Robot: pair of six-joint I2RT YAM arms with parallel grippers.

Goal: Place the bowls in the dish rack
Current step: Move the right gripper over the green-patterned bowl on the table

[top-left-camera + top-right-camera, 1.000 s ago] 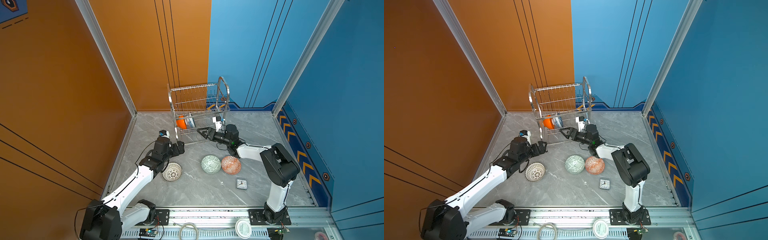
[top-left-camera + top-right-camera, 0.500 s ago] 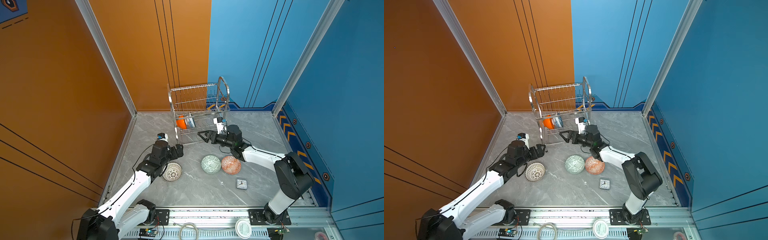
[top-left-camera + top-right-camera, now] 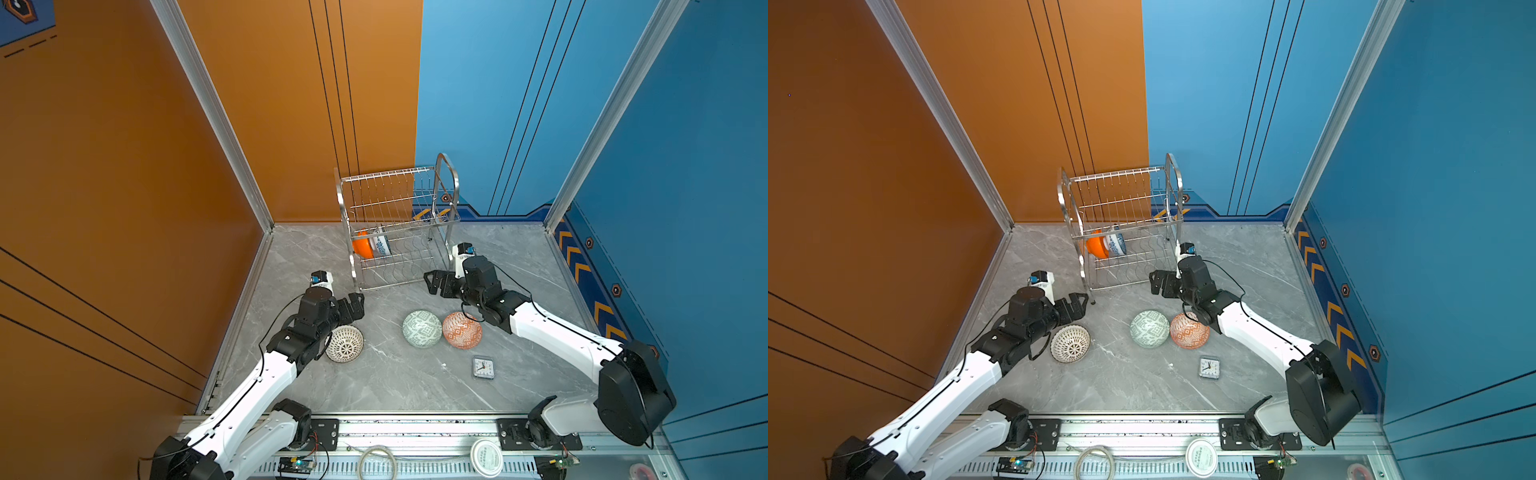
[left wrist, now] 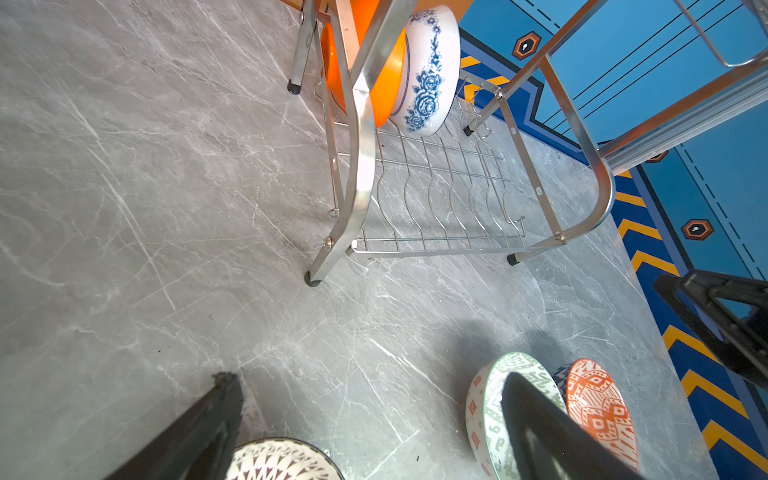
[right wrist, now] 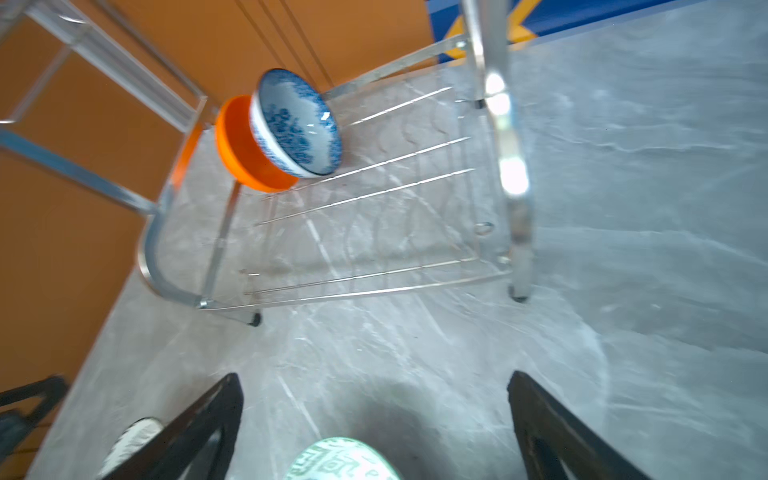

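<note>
Orange bowl (image 3: 359,247) and blue bowl (image 3: 381,246) stand in the dish rack (image 4: 360,166) near the worktop's back edge; my left tool (image 3: 356,304) and right tool (image 3: 430,283) gape wide, empty, so next I likely lower onto white patterned bowl and orange-patterned bowl.

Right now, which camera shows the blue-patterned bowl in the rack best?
Left wrist: the blue-patterned bowl is large and sharp, standing on edge on the lower shelf of the dish rack, beside the orange bowl. Right wrist shows its inside, but blurred. In both top views the bowl is small, behind rack wires.
</note>
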